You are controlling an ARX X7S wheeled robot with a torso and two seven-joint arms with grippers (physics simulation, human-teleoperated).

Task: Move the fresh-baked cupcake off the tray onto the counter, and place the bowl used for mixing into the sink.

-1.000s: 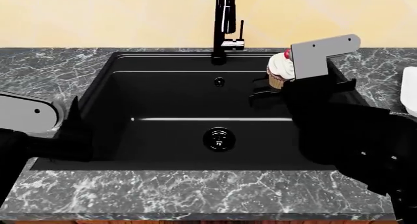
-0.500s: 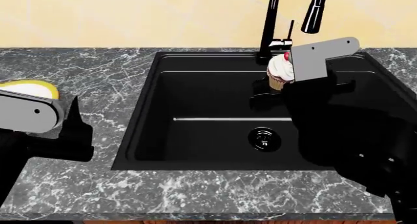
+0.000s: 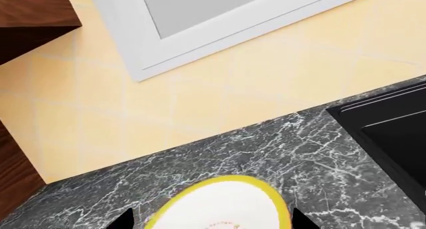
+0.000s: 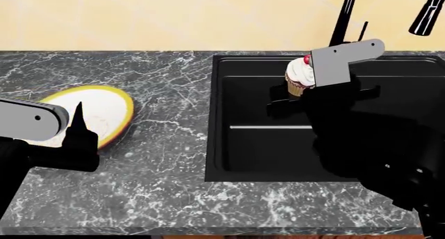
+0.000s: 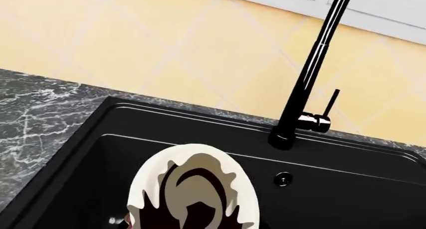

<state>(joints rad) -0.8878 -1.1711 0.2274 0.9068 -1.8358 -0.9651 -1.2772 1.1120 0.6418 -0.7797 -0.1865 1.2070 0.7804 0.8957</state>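
Note:
The cupcake, white frosting with a red cherry, is held in my right gripper above the black sink. In the right wrist view its frosting fills the space between the jaws over the basin. The bowl, white with a yellow rim, lies on the dark marble counter left of the sink. My left gripper is open just in front of the bowl; in the left wrist view the bowl sits between the spread fingertips. The tray is out of view.
The tall black faucet stands behind the sink, close to the held cupcake; it also shows in the right wrist view. A yellow tiled wall backs the counter. A white window frame and brown cabinets show above.
The head view has swung left: the sink and faucet slid to the right and the bowl came fully into view. The cupcake stays held in the right gripper.

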